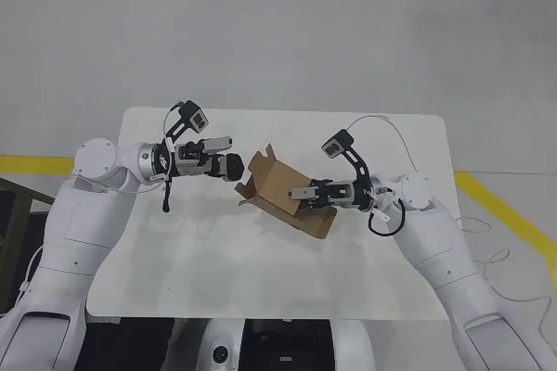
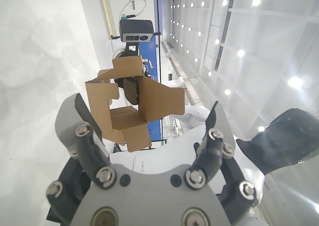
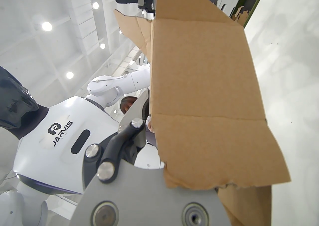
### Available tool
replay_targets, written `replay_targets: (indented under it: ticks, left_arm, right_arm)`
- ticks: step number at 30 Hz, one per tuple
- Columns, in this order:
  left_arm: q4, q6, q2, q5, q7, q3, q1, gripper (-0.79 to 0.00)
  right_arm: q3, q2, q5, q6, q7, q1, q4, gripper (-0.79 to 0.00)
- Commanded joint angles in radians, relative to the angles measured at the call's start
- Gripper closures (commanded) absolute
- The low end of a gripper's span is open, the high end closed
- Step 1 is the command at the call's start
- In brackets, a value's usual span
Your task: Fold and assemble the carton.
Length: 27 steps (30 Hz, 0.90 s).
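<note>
In the forming step, as judged: holding the carton [image 1: 277, 185] in the air above the middle of the worktop [image 1: 204, 269], tilted, half opened, end flaps loose. Gripped by the right gripper [image 1: 300, 192], closed on one wall as it seems, with the second finger hidden behind the cardboard. Facing the flapped end with the left gripper [image 2: 147, 102], spread wide, holding nothing, just beside the nearest flaps; contact not sure. Next, probably: pushing a loose flap inward from the left, steadying firmly from the right, without crushing the wall.
</note>
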Motion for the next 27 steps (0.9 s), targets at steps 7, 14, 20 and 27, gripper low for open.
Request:
replay_targets:
  ticks: [7,14,20,27]
  left_arm:
    - [0.000,0.000,0.000,0.000,0.000,0.000,0.000,-0.785]
    - [0.000,0.000,0.000,0.000,0.000,0.000,0.000,-0.785]
    - [-0.012,-0.007,-0.002,-0.010,0.023,0.001,0.011,-0.785]
    - [0.030,-0.023,-0.004,-0.036,-0.034,0.012,0.014,-0.785]
  right_arm:
    - [0.000,0.000,0.000,0.000,0.000,0.000,0.000,0.000]
    - [0.000,0.000,0.000,0.000,0.000,0.000,0.000,0.000]
    - [-0.004,0.006,-0.046,0.042,0.021,0.007,-0.016,0.000]
    - [-0.015,0.006,0.001,0.112,0.112,0.050,0.040,0.000]
